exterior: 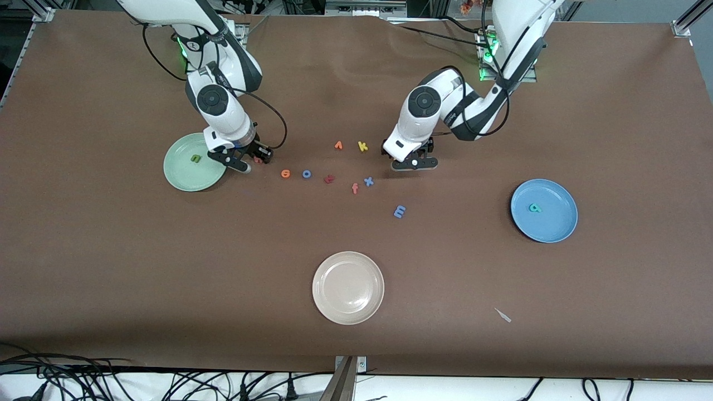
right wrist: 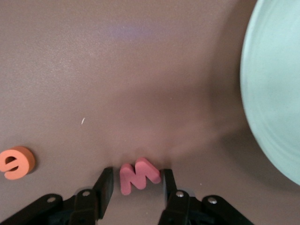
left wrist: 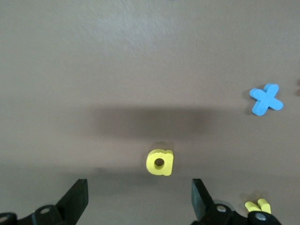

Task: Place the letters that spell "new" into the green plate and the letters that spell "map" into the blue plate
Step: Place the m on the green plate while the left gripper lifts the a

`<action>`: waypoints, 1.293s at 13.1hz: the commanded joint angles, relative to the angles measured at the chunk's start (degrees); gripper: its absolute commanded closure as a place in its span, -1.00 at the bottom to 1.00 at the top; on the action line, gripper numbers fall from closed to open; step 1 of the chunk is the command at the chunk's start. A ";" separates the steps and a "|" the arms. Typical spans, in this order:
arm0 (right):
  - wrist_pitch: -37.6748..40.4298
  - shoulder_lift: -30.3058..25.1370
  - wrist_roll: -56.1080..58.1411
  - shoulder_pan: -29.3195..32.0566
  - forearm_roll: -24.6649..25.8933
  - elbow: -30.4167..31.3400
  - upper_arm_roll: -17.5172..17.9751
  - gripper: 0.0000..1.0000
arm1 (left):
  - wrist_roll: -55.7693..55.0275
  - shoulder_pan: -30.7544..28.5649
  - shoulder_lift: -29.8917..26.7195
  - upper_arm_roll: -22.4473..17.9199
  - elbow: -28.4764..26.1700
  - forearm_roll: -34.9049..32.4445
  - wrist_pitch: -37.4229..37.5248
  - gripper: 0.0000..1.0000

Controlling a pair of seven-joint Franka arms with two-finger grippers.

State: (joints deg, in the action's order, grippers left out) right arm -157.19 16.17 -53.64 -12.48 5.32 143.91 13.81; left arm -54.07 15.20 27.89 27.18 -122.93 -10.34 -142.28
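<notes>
The pinkish-red "w" (right wrist: 139,175) lies on the table beside the green plate (exterior: 181,172), and my right gripper (right wrist: 136,183) is closing on it, one finger on each side. A green "n" (exterior: 195,158) lies in that plate. The orange "e" (exterior: 286,173) rests close by. My left gripper (left wrist: 139,193) hangs open low over the table, with the yellow "a" (left wrist: 160,162) just past its fingertips. The blue "m" (exterior: 399,211) lies nearer the front camera. The teal "p" (exterior: 535,208) sits in the blue plate (exterior: 557,228).
Loose letters lie between the arms: a yellow "k" (exterior: 362,146), an orange one (exterior: 338,145), a blue "o" (exterior: 306,174), a dark red one (exterior: 329,179), a salmon "f" (exterior: 355,189), a blue "x" (left wrist: 266,99). A cream plate (exterior: 348,312) stands near the front edge.
</notes>
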 commanded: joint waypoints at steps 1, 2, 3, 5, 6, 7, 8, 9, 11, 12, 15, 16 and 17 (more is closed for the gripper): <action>-0.57 0.79 -0.50 -0.35 0.66 -0.47 -0.01 0.26 | -2.53 0.62 2.60 -0.46 2.52 -3.29 -0.01 -0.84; -0.57 0.79 -0.41 -0.35 0.66 -0.47 -0.01 0.44 | -2.44 0.71 3.04 -0.46 2.61 -3.29 -0.10 -0.77; -0.49 0.62 -0.32 -0.35 0.66 -0.55 -0.01 0.55 | -2.44 0.79 3.65 -0.46 3.39 -3.37 -0.10 -0.70; -0.05 -0.86 1.95 -0.35 0.57 -0.56 -0.01 0.59 | -2.53 0.88 4.10 -0.46 3.66 -3.29 -0.10 -0.55; 1.87 -3.05 2.57 -0.27 0.57 -0.56 -0.19 0.59 | -2.53 0.88 4.10 -0.46 3.66 -3.37 -0.10 -0.51; 5.80 -4.90 4.06 -0.26 0.57 -1.16 -0.45 0.59 | -2.53 0.88 4.19 -0.46 3.66 -3.29 -0.10 -0.46; 9.15 -6.48 7.47 -0.26 0.57 -1.61 -1.50 0.59 | -2.53 0.88 4.36 -0.46 3.75 -3.37 -0.10 -0.42; 11.01 -7.89 11.68 -0.26 0.57 -1.61 -3.68 0.59 | -2.53 0.88 4.54 -0.46 3.75 -3.37 -0.10 -0.34; 17.49 -12.19 20.72 -0.18 0.31 -1.52 -7.90 0.58 | -2.44 0.80 4.63 -0.46 3.75 -3.37 -0.10 -0.04; 20.23 -14.04 26.17 -0.18 0.22 -1.26 -10.19 0.58 | -2.44 0.80 4.71 -0.46 4.01 -3.37 -0.10 0.10; 19.91 -14.85 38.60 -0.18 -0.22 1.46 -17.67 0.58 | -2.27 0.80 5.59 -0.55 5.15 -3.37 -0.10 0.43; 17.90 -14.41 38.96 -0.18 -0.31 2.77 -17.85 0.58 | -2.01 0.80 5.85 -0.55 5.24 -3.37 -0.10 0.52; 14.66 -13.89 39.40 -0.18 -0.31 4.61 -18.12 0.58 | -1.83 0.71 5.77 -0.55 5.24 -3.46 0.16 0.60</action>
State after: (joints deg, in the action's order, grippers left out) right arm -137.93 2.40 -15.66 -12.09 5.35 144.64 -4.36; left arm -54.98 15.52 32.30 26.96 -119.27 -11.43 -142.48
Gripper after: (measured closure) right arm 0.626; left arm 0.718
